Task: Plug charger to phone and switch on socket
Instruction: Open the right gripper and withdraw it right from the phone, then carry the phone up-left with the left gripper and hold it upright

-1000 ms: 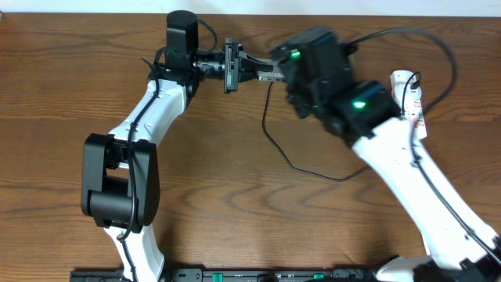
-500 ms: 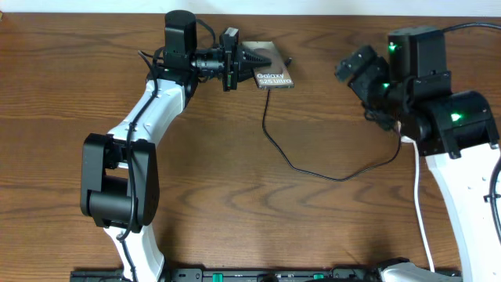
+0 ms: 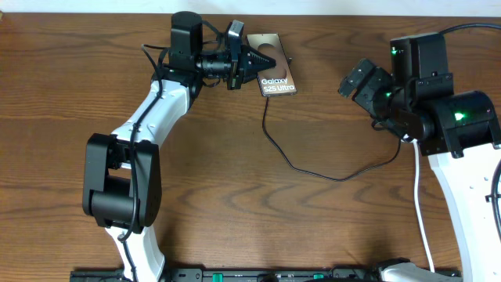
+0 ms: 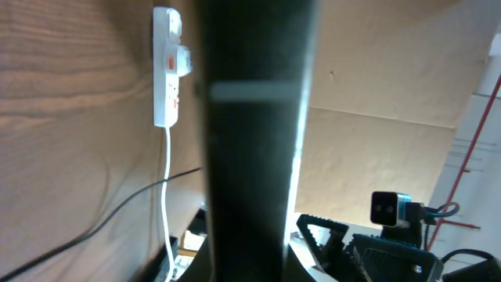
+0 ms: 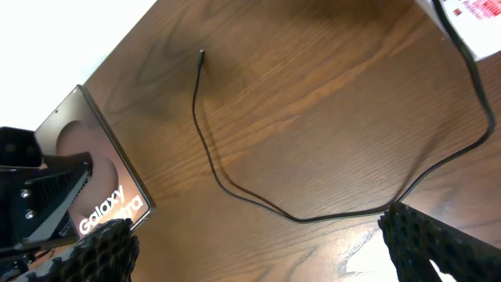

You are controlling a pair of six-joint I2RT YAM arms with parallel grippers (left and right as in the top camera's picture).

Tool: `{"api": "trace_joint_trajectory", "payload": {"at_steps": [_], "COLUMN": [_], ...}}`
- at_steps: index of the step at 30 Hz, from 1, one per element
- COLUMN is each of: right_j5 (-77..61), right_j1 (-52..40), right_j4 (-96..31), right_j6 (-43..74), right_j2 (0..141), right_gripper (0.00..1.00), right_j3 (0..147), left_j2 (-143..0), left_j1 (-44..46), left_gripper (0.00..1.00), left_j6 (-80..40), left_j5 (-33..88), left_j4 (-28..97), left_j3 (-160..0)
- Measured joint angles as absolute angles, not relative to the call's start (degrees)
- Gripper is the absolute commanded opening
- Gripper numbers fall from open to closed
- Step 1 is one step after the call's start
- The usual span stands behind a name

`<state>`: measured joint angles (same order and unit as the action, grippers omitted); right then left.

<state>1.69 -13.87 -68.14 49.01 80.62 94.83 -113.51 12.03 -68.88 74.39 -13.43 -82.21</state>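
Two claws differed: the left gripper (image 3: 249, 59) clamped the phone (image 3: 275, 74) at the table's (image 3: 235, 204) far edge, and the right gripper (image 3: 358, 84) hung wide and empty toward the right edge. The charger (image 3: 264, 125) lay unplugged, its connector tip (image 5: 201, 56) near the phone. The right gripper would do best to pinch just behind that tip, squared to the phone's end.

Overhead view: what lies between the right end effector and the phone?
Only bare table shows between the right end effector and the phone in the overhead view; the charger loops lower, off that line.
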Motion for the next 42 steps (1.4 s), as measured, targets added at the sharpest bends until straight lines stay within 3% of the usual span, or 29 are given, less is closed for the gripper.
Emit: {"api": "trace_joint_trajectory", "payload": {"at_steps": [26, 34, 42], "right_j5": [3.7, 3.8, 3.7], "right_j1": [-13.7, -13.7, -13.7], "right_j4": [-69.1, -69.2, -69.4], "right_j6": [44.0, 43.1, 42.9], "right_j2": [81.3, 86.1, 90.2], "right_gripper": [0.99, 0.99, 0.99], "right_j3": [94.8, 94.8, 94.8], "left_j2": [-113.3, -106.0, -94.1], "left_j1": [12.0, 12.1, 12.0], "left_gripper": [0.07, 0.07, 0.07], "left_j6": [-38.3, -26.8, -22.0], "left_j5": [58.2, 40.3, 23.1], "left_j4": [12.7, 35.5, 41.8], "left_j3": [-82.2, -84.9, -89.9]}}
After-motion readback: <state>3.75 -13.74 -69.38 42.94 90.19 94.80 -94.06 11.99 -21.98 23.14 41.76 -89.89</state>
